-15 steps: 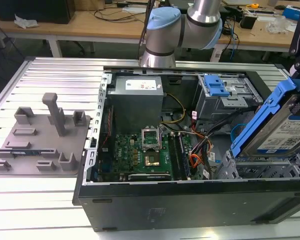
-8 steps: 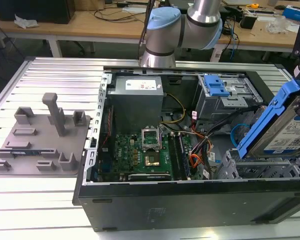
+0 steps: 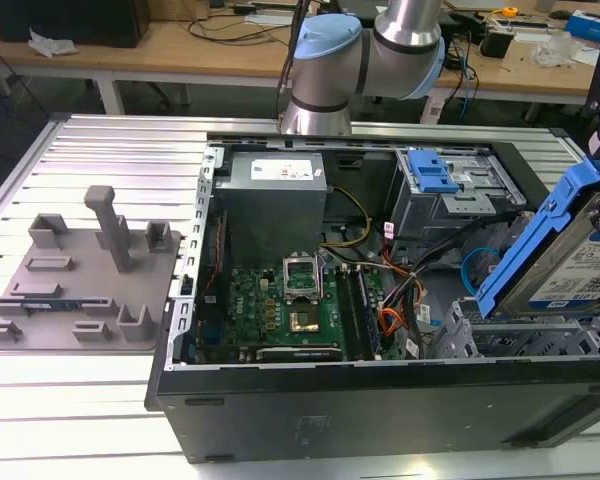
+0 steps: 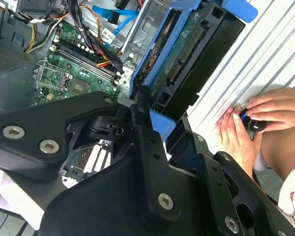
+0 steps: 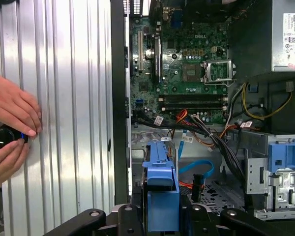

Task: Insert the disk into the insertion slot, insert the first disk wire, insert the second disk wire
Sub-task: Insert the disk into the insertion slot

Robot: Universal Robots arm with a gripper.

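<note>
My gripper (image 5: 161, 216) is shut on the disk (image 3: 570, 255), a silver drive with a white label in a bright blue carrier. The disk hangs tilted above the case's corner at the exterior view's right. Just below it sits the insertion slot (image 3: 485, 340), a grey perforated cage. In the first wrist view the carrier's blue end (image 5: 160, 189) stands between the black fingers (image 5: 136, 199), over the perforated cage (image 5: 217, 189). The second disk wire (image 5: 196, 169), a light-blue loop, lies beside the cage (image 3: 473, 270). Among the bundled wires (image 5: 211, 137) I cannot tell which is the first disk wire.
The open computer case (image 3: 380, 400) lies on a ribbed aluminium table (image 3: 100, 160). Inside are a motherboard (image 3: 290, 305), a power supply (image 3: 275, 200) and a grey unit with a blue latch (image 3: 435, 180). A grey fixture plate (image 3: 80, 280) lies at the exterior view's left. A person's hands (image 4: 255, 118) hold a black knob beside the case.
</note>
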